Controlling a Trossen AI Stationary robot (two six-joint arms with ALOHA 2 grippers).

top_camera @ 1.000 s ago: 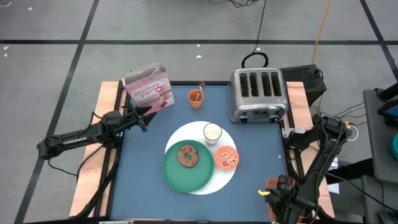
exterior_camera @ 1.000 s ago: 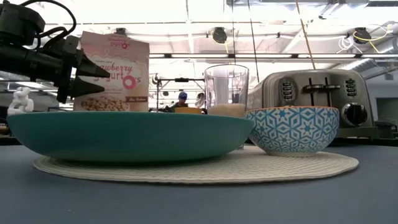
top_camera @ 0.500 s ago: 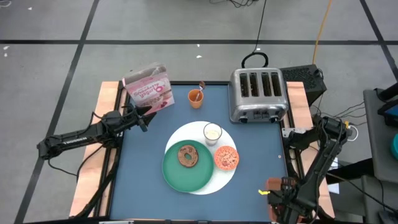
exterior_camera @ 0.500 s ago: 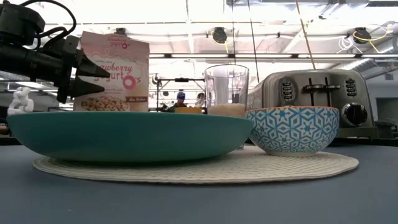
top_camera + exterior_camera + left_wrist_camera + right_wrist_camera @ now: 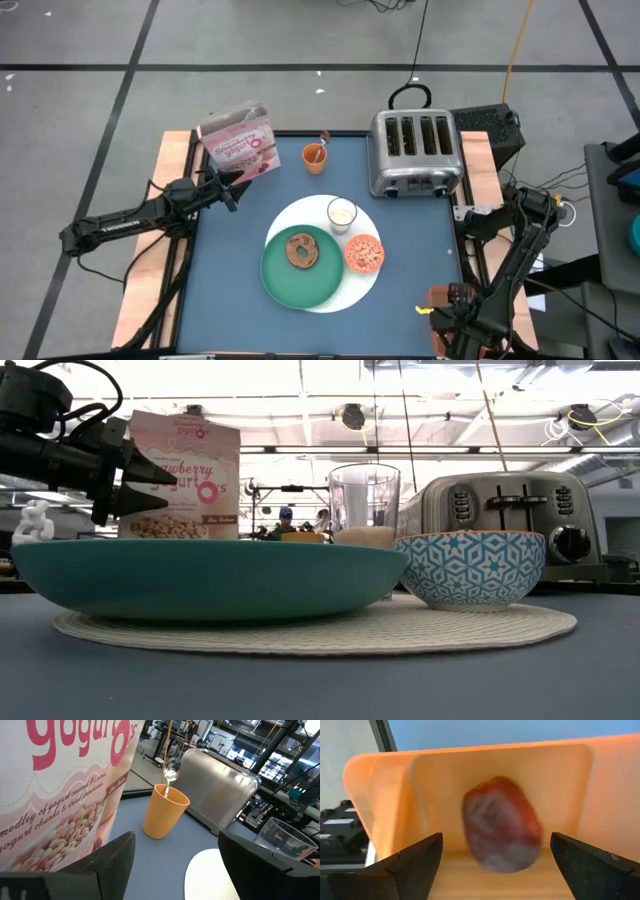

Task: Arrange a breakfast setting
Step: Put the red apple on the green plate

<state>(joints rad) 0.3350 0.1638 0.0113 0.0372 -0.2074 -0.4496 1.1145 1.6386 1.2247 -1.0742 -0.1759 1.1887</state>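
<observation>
A large white round disc (image 5: 352, 283) lies mid-table. On it rest a green plate (image 5: 283, 281) with a brown bagel (image 5: 301, 250), a small milky glass (image 5: 342, 213) and a blue-and-white patterned bowl (image 5: 364, 254). A metal spoon (image 5: 171, 767) stands in an orange cup (image 5: 315, 157) at the far edge. My left gripper (image 5: 232, 190) hangs open and empty beside the pink cereal box (image 5: 240, 140). My right gripper (image 5: 495, 870) is open at the table's near right corner. Its fingers stand on either side of a dark red fruit (image 5: 502, 830), which lies in an orange bin (image 5: 470, 770).
A silver four-slot toaster (image 5: 415, 152) stands at the far right, behind the glass. The cereal box stands upright at the far left corner. Bare blue tabletop (image 5: 230, 260) lies to the left of the plate and along the near edge.
</observation>
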